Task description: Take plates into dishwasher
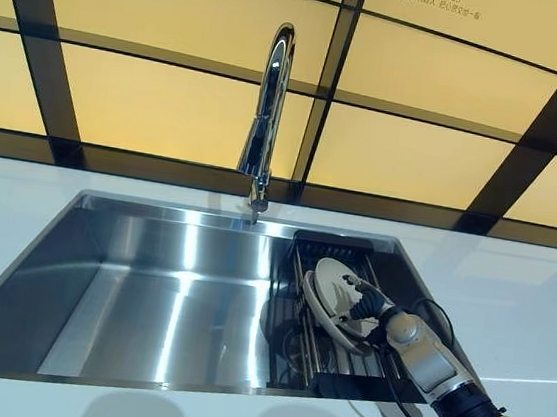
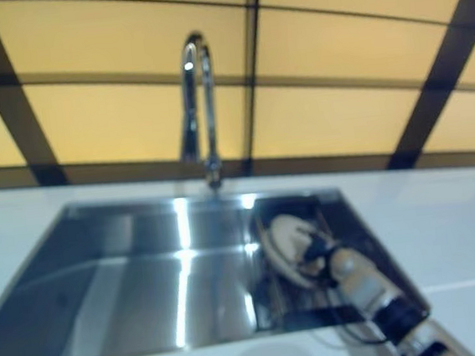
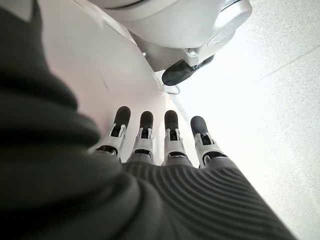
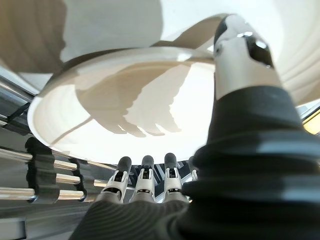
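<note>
1. Yellow panels with dark bars fill the wall behind a white counter, and in my left eye view the steel sink (image 1: 148, 294) sits under a tall chrome faucet (image 1: 267, 117). At the sink's right end stands a dark wire rack (image 1: 308, 348) with white plates (image 1: 335, 290) set on edge in it. My right hand (image 1: 368, 304) comes in from the lower right and sits right against those plates. The left hand doesn't show here at all, so the right is plainly the nearer one.

2. My right eye view gives the same layout, softer: plates in the rack, right hand on them, nothing else in the basin that I can make out.

3. My left wrist view: the left hand (image 3: 160, 145) hangs with its fingers straight and relaxed, holding nothing, a white panel, a white machine part and pale floor past them.

4. My right wrist view is the telling one. A plate (image 4: 125, 100) stands directly ahead of the palm, its broad face turned to me, rim standing between the rack bars (image 4: 45, 172). My thumb (image 4: 242, 55) reaches up over the rim; the fingers (image 4: 145, 177) look fairly straight below the plate's lower edge, not closed yet. I'd judge the lift has to go up along the plate's own plane, clear of the bars.
</note>
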Robot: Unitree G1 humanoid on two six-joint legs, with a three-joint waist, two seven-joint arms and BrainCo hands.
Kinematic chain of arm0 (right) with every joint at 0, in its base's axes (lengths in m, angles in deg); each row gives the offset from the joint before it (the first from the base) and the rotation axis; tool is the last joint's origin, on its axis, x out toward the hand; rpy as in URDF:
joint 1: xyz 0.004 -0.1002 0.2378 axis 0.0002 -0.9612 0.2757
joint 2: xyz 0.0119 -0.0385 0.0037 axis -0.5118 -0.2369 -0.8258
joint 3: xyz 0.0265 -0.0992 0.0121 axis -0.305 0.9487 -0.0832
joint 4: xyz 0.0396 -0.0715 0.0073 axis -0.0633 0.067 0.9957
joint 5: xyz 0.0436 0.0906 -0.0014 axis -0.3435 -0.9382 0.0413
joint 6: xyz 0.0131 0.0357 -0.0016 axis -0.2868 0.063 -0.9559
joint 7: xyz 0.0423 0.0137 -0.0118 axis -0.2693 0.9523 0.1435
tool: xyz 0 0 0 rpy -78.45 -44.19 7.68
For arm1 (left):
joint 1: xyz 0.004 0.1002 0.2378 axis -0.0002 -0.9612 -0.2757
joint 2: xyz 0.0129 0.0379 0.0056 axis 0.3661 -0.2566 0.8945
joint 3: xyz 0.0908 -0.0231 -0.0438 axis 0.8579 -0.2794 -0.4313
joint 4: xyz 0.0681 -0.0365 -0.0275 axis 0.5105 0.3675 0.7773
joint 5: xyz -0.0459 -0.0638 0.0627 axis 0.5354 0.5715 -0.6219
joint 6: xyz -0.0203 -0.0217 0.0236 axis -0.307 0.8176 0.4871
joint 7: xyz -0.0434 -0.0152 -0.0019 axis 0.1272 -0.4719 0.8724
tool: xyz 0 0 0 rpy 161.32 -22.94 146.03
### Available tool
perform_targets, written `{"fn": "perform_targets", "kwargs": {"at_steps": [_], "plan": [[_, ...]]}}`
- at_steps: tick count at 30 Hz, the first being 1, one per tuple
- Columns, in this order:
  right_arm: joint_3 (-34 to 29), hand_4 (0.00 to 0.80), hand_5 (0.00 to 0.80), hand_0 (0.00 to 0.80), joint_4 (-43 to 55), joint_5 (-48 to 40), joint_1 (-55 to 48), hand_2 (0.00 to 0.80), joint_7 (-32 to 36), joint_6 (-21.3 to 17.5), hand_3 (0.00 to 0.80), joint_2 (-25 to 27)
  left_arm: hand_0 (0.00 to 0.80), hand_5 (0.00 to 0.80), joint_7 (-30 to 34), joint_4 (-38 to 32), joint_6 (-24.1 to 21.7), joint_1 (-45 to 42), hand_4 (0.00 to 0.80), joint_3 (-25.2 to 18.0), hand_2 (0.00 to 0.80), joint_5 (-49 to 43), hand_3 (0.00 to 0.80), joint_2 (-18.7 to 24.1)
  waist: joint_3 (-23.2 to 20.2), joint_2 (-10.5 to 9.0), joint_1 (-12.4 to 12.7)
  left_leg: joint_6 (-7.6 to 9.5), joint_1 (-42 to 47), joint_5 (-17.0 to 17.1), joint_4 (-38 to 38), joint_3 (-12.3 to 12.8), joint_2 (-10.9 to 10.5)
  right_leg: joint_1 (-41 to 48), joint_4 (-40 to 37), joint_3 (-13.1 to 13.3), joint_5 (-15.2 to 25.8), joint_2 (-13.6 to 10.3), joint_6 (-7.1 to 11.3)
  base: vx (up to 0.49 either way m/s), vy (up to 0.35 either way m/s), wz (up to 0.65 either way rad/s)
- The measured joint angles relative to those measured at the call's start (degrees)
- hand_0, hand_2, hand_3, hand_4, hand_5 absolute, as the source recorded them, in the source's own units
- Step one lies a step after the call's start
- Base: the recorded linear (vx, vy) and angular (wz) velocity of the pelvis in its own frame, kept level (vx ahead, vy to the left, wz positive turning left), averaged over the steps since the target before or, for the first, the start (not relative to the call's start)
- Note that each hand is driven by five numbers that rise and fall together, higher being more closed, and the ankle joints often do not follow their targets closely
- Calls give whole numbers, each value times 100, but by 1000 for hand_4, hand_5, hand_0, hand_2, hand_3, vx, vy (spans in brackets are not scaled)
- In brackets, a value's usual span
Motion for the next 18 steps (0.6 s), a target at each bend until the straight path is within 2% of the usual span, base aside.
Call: {"fn": "perform_targets", "kwargs": {"at_steps": [1,2,4,6,7,8,9,10,11,13,18], "plan": [[12,182,182,182,0,90,0,182,0,26,182,-2,0,0,2,-8,6,0,0,0,0,-1,0,0,0,0,2,0,0,0,0,0,0,2,0,0,1,0,-1,0,0,0],[12,182,182,182,-2,115,0,182,0,41,182,-2,0,0,2,-11,6,0,0,0,0,-1,0,0,0,0,2,0,0,0,0,0,0,1,0,0,1,0,-1,0,0,0],[12,342,342,342,-7,182,0,342,-1,77,342,-1,0,0,3,-12,12,-1,0,4,0,-1,0,0,0,0,-3,0,0,1,0,0,0,2,0,1,1,0,-1,0,0,0],[12,389,389,389,-8,182,0,389,0,82,389,-1,0,0,3,-13,14,-1,0,3,0,-1,0,0,0,0,-8,0,2,1,0,0,0,1,0,2,1,0,-2,0,0,0],[12,442,442,442,-8,182,0,442,3,82,442,-1,0,0,3,-13,14,-1,0,3,0,-1,0,0,-1,0,-9,0,4,1,0,0,0,1,0,3,1,0,-2,0,0,0],[12,442,442,442,-8,183,0,442,3,82,442,-1,0,0,3,-13,14,-1,0,3,0,-1,0,0,0,0,-10,-1,3,1,0,0,0,1,0,3,1,0,-2,0,0,0],[13,493,493,493,-7,182,0,493,11,77,493,-1,0,0,3,-13,14,-1,0,3,0,-1,0,0,-1,-1,-11,-1,8,1,0,0,0,1,1,3,2,1,-3,0,0,0],[13,546,546,546,11,185,6,546,6,51,546,-5,0,0,4,-14,15,0,0,4,0,-2,0,0,-1,-1,-10,-1,13,1,1,1,0,2,1,3,3,1,-3,0,0,0],[13,665,665,665,20,186,75,665,5,21,665,-18,0,0,5,-18,19,1,0,4,0,-2,0,0,-3,-3,-9,-1,13,1,1,1,-1,3,2,4,3,1,-3,0,0,0],[13,791,791,791,25,186,154,791,6,14,791,-24,0,0,5,-23,20,2,0,4,0,-3,0,0,-8,-11,1,-1,13,1,1,1,-1,6,2,4,3,1,-3,0,0,0],[13,800,800,800,-5,186,202,800,29,-8,800,-32,0,0,13,-90,39,9,0,4,0,-6,0,1,-23,-35,115,-2,29,3,1,1,-3,10,3,29,3,0,-3,0,0,0]]}}
